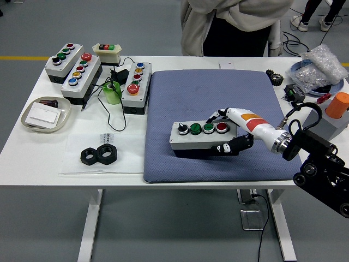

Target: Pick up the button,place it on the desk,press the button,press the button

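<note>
The right hand [229, 139] has its fingers closed around the right end of the button box [203, 138], which sits low over the blue mat [180, 98] on the desk [32, 147]; I judge the placing step is nearly finished, so next it should release and press a button.

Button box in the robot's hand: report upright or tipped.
Upright: the button box shows its four buttons facing up on the blue mat, right hand gripping it.

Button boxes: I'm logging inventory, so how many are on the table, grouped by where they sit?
On the blue mat, held by the right robot hand: 1
On the bare table at far left: 4
Total: 5
</note>
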Available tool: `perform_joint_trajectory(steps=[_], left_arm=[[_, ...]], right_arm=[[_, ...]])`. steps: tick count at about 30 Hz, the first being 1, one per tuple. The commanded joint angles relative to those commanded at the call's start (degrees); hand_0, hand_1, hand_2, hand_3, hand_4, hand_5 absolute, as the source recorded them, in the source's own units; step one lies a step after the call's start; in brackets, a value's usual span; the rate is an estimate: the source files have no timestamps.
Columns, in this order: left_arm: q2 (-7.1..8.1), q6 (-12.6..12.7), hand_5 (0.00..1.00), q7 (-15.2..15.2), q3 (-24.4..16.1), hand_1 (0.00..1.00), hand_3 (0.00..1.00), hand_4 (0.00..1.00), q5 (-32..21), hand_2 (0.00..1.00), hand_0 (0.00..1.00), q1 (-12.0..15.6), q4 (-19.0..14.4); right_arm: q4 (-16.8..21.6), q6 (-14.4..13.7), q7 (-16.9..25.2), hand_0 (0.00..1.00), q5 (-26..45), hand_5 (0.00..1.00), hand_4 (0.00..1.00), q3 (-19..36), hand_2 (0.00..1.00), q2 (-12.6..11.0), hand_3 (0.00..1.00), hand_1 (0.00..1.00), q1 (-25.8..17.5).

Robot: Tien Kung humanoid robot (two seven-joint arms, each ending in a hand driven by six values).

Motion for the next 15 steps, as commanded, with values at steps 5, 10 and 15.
perform_joint_trajectory(steps=[5,10,15], left_arm=[[-0.03,0.00,0.998,0.10,-0.13,0.780,0.767,0.539,0.25,0.852,0.744,-0.03,0.02],[-0.05,-0.06,0.998,0.25,-0.34,0.780,0.767,0.538,0.50,0.852,0.745,-0.05,0.05],[-0.05,-0.08,0.998,0.28,-0.53,0.780,0.769,0.538,0.67,0.852,0.745,-0.26,0.16]], right_arm=[[-1.33,1.50,-0.14,0.810,-2.16,0.002,0.819,0.53,0.772,0.10,0.924,0.707,0.16],[-2.40,1.80,3.09,0.835,0.01,0.002,0.864,1.42,0.770,-0.42,0.998,0.714,-0.19],[-2.01,2.73,3.19,0.884,0.09,0.002,0.870,2.39,0.810,-0.91,0.998,0.757,-0.05]])
